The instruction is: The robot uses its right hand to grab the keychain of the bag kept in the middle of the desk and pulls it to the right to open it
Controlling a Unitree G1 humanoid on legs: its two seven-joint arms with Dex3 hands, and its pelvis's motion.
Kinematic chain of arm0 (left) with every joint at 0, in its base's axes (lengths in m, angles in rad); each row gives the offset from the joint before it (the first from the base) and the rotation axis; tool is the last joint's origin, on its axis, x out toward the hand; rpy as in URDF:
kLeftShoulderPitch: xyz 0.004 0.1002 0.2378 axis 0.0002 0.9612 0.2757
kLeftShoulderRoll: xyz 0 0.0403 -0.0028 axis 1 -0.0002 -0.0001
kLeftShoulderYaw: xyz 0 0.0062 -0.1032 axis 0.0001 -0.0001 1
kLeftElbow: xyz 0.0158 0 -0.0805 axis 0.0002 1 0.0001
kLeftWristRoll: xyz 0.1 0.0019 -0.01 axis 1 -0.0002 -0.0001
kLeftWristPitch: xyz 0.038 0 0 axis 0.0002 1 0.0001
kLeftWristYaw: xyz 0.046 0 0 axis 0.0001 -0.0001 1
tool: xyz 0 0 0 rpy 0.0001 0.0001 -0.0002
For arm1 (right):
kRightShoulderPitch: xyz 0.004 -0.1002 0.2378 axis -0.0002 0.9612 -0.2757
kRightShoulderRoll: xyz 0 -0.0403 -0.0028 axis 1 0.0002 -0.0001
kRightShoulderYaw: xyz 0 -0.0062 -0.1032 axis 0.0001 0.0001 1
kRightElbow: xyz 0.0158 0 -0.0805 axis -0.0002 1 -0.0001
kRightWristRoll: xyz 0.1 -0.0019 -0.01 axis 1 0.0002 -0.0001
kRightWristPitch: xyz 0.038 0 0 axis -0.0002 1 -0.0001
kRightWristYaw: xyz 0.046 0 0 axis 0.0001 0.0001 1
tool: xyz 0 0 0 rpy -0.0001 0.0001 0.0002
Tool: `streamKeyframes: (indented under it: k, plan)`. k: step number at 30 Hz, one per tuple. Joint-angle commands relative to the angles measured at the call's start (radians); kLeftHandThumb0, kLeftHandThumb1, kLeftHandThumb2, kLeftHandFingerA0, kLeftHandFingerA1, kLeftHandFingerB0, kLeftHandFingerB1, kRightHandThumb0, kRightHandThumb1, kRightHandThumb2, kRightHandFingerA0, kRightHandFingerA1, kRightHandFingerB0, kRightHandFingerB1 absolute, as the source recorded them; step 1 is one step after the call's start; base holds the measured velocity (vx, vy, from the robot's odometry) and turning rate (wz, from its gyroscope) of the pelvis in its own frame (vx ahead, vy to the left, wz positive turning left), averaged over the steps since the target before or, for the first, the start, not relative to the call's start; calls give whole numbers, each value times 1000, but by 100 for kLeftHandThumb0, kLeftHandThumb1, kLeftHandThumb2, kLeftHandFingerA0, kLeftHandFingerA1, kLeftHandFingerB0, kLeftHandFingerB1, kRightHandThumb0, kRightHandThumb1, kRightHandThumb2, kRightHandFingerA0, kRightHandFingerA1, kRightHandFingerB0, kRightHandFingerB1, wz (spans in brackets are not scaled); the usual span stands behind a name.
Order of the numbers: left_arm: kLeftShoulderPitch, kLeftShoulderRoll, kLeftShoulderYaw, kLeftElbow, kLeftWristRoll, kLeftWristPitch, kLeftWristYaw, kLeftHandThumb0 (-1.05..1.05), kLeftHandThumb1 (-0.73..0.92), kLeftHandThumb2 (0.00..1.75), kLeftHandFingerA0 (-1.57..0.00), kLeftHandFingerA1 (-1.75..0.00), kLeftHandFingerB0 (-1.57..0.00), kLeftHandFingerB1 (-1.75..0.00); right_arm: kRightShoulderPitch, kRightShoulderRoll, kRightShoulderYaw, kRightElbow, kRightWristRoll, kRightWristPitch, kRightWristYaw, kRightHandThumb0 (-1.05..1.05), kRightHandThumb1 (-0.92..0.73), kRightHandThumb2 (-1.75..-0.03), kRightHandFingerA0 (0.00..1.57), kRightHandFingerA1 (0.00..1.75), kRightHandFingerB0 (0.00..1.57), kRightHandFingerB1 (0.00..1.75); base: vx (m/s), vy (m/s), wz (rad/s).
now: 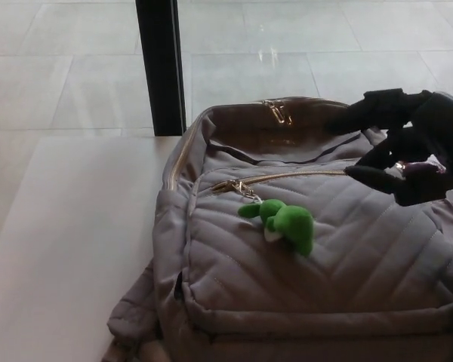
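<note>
One step in hand: approach, judged from hand position; keychain not yet touched.
Bag (309, 256): grey quilted backpack, flat on the white desk (68, 249), filling centre and 3 o'clock side of the view.
Keychain (283, 222): green plush, near picture centre, resting on the front pocket, clipped to the zip pull (244, 188) at about its 10 o'clock.
Zip: front pocket line closed, running from the pull toward 3 o'clock.
Right hand (408, 147): black, at 2 o'clock of the keychain, well apart from it, over the bag's upper right corner.
Fingers (366, 175): about half open, pointing toward 9 o'clock, holding nothing; contact with the fabric underneath not clear.
Left hand: not in view.
Next move, as judgement: travel toward 8 o'clock and down onto the plush, close around it, then pull toward 3 o'clock along the zip.
Risk: soft plush slipping out under a loose pinch.
</note>
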Motion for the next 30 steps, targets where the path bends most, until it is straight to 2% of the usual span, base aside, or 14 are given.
streamKeyframes:
  k: [1, 2, 3, 4, 5, 7, 8, 13, 17, 20, 22, 24, 25, 30]
  plan:
    - [0, 29, -14, 6, 8, -18, -15, -69, 74, 62, -60, -57, -50, -45, 17, -5, 25, -47, -66, 4, 30, -75, -66, -61, 61, 62, 53, 41, 0, 0, 0]
    - [2, 27, -18, 8, 11, -28, -13, -70, 74, 62, -59, -55, -48, -44, 25, 6, 20, -52, -61, -16, 30, -72, -51, -93, 61, 70, 49, 55, 0, 0, 0]
    - [2, 27, -18, 9, 10, -33, -16, -69, 75, 62, -59, -55, -48, -44, 24, 13, 23, -58, -62, -14, 28, -71, -64, -60, 64, 65, 56, 42, 0, 0, 0]
    - [5, 24, -14, 7, 3, -37, -13, -69, 75, 63, -60, -56, -48, -44, 17, 14, 39, -74, -77, -2, 32, -72, -51, -93, 60, 70, 49, 55, 0, 0, 0]
    - [6, 25, -15, 7, 3, -40, -15, -70, 75, 63, -59, -55, -47, -44, 14, 11, 49, -83, -90, 2, 34, -72, -66, -60, 61, 60, 54, 40, 0, 0, 0]
    - [7, 24, -15, 6, 1, -39, -15, -69, 76, 63, -60, -56, -47, -44, 11, 26, 56, -101, -94, 22, 31, -68, -51, -92, 56, 69, 45, 53, 0, 0, 0]
    - [7, 24, -14, 8, -1, -39, -14, -70, 77, 63, -61, -56, -48, -44, 13, 35, 57, -106, -97, 25, 28, -69, -64, -60, 59, 64, 51, 40, 0, 0, 0]
    - [-2, 22, -19, 8, 6, -27, 2, -66, 80, 64, -64, -55, -50, -43, 50, 46, 44, -125, -112, 1, 28, -76, -69, -62, 59, 64, 45, 37, 0, 0, 0]
    - [-4, 26, -14, 13, -2, -25, -10, -68, 81, 64, -64, -56, -48, -44, 88, 23, 37, -128, -135, -44, 44, -80, -63, -103, 57, 72, 32, 48, 0, 0, 0]
    - [0, 32, -25, 10, 9, -32, -14, -70, 83, 65, -62, -54, -47, -43, 106, 9, 36, -130, -155, -38, 47, -82, -78, -64, 58, 73, 43, 38, 0, 0, 0]
    - [-5, 31, -20, 10, -3, -13, -15, -71, 84, 65, -61, -53, -47, -42, 122, -21, 42, -121, -188, -46, 56, -83, -65, -108, 54, 69, 33, 48, 0, 0, 0]
    - [-5, 31, -17, 7, -9, -10, -22, -70, 85, 65, -61, -55, -47, -43, 128, -23, 41, -116, -194, -52, 56, -86, -84, -65, 59, 55, 44, 35, 0, 0, 0]
    - [-11, 36, -16, 8, -11, -11, -33, -69, 87, 66, -60, -54, -46, -43, 131, -24, 47, -114, -204, -41, 55, -86, -67, -110, 50, 64, 34, 48, 0, 0, 0]
    - [-14, 39, -20, 11, -5, -20, -40, -70, 88, 66, -58, -53, -46, -43, 150, 5, 69, -154, -227, -22, 53, -89, -85, -66, 55, 57, 42, 35, 0, 0, 0]
